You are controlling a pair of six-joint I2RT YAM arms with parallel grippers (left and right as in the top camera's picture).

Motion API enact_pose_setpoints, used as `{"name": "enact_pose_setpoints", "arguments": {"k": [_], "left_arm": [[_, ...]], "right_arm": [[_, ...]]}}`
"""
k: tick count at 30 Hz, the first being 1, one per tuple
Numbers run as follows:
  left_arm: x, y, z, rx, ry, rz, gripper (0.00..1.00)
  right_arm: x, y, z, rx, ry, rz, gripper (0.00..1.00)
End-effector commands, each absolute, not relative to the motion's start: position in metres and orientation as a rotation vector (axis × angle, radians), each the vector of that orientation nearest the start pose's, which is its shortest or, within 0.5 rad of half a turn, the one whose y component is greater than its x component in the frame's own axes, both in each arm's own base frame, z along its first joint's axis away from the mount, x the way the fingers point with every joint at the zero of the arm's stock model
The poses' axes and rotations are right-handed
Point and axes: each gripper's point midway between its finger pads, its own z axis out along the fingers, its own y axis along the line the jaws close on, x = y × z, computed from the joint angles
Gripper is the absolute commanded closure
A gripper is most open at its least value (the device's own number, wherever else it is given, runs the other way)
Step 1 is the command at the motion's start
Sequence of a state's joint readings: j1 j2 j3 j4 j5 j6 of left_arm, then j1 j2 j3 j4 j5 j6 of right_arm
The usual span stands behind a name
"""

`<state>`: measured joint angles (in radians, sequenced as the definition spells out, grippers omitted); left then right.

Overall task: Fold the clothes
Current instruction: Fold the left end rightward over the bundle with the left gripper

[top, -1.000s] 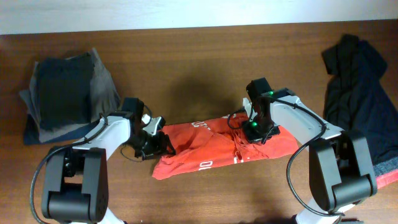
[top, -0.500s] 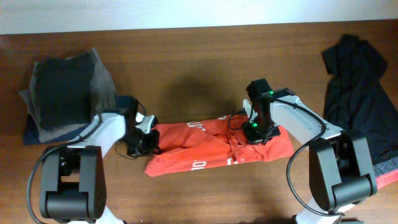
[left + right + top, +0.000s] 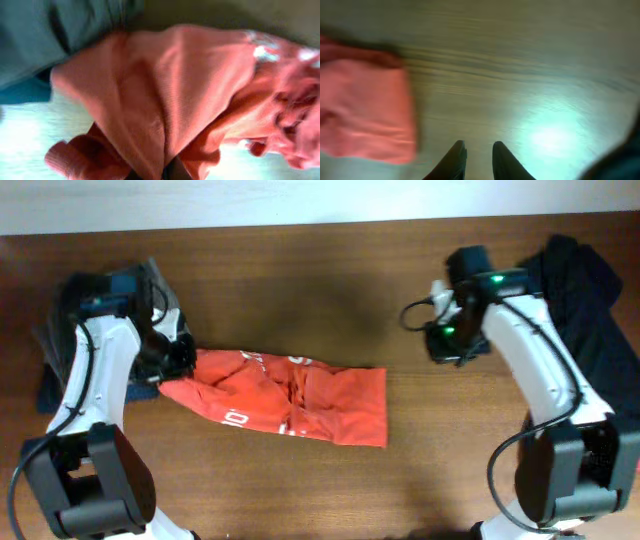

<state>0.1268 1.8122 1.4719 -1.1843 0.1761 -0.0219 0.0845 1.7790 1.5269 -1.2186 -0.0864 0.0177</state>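
Observation:
A red-orange T-shirt [image 3: 300, 402] with white lettering lies folded in a long band on the brown table [image 3: 300, 280]. My left gripper [image 3: 177, 361] is at its left end, shut on a pinch of the red cloth. In the left wrist view the red T-shirt [image 3: 165, 90] fills the frame and my left gripper [image 3: 164, 173] nips a fold at the bottom edge. My right gripper [image 3: 447, 345] hangs over bare wood to the right of the shirt, slightly open and holding nothing. In the right wrist view the right gripper [image 3: 478, 144] shows a small gap, with the red T-shirt [image 3: 365, 115] off to the left.
A stack of folded dark and grey clothes [image 3: 105, 330] sits at the left edge, right behind my left gripper. A crumpled black garment [image 3: 585, 320] with a grey-and-red hem lies at the far right, close to my right arm.
The left gripper closed on the shirt's left end and pulled it left toward the stack. The right gripper let go and moved up and right, off the shirt.

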Motion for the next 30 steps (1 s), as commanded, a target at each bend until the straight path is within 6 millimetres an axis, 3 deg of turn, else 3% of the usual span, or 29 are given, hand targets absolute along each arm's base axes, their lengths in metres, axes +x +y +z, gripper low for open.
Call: {"name": "enact_pose_setpoints", "arguments": {"k": [1, 6, 9, 17, 24, 30], "left_arm": [[0.364, -0.012, 0.135, -0.064, 3.013, -0.239, 1.00], [0.354, -0.078, 0.141, 0.129, 3.038, -0.260, 1.00], [0.329, -0.149, 0.140, 0.304, 3.053, -0.280, 1.00], [0.292, -0.238, 0.142, 0.607, 2.977, -0.335, 1.00], [0.284, -0.272, 0.143, 0.723, 2.899, -0.375, 1.00], [0.286, -0.279, 0.145, 0.703, 2.882, -0.407, 1.00]], "right_arm": [[0.348, 0.000, 0.132, 0.038, 3.042, 0.071, 0.77], [0.343, -0.018, 0.131, 0.129, 3.054, 0.086, 0.77], [0.342, -0.019, 0.131, 0.134, 3.056, 0.086, 0.77], [0.342, -0.019, 0.131, 0.135, 3.059, 0.087, 0.77], [0.342, -0.017, 0.131, 0.134, 3.059, 0.109, 0.77], [0.342, -0.016, 0.131, 0.134, 3.058, 0.109, 0.77]]}}
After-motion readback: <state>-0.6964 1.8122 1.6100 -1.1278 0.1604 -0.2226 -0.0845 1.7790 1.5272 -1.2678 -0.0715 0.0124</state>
